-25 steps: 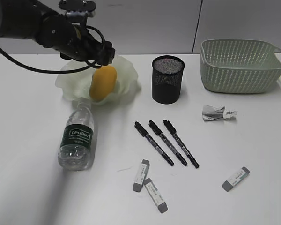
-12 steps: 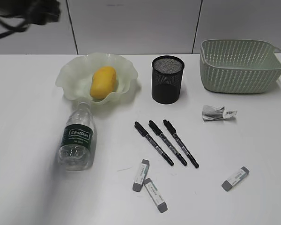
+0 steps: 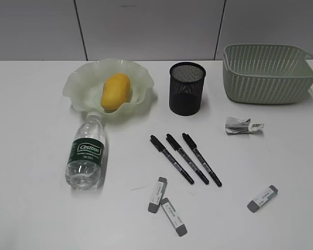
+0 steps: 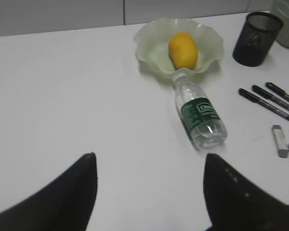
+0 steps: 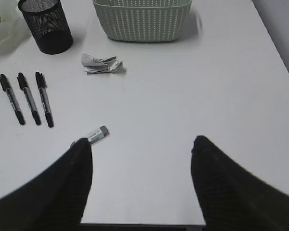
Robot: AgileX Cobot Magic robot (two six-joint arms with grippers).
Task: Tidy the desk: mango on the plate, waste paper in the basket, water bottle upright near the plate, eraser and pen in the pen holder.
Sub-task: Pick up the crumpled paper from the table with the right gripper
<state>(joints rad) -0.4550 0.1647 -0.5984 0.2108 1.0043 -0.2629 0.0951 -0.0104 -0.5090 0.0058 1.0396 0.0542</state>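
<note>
The mango [image 3: 115, 91] lies in the pale-green plate [image 3: 81, 83]; both also show in the left wrist view, the mango [image 4: 183, 49] in the plate [image 4: 149, 45]. The water bottle [image 3: 86, 153] lies on its side, cap touching the plate; it also shows in the left wrist view [image 4: 201, 115]. Three pens [image 3: 186, 158] lie side by side. Three erasers [image 3: 157, 194] [image 3: 174, 216] [image 3: 262, 198] lie near the front. The waste paper [image 3: 241, 125] lies in front of the basket [image 3: 268, 73]. The pen holder [image 3: 187, 87] stands upright. My left gripper [image 4: 149, 166] and right gripper [image 5: 142, 147] are open, empty, out of the exterior view.
The white desk [image 3: 36, 198] ends at a grey wall behind. In the right wrist view the desk's front edge [image 5: 144, 224] lies just below my fingers and one eraser [image 5: 94, 135] lies by my left finger.
My left arm has drawn back up and left from above the plate and left the exterior view. The mango stays on the plate.
</note>
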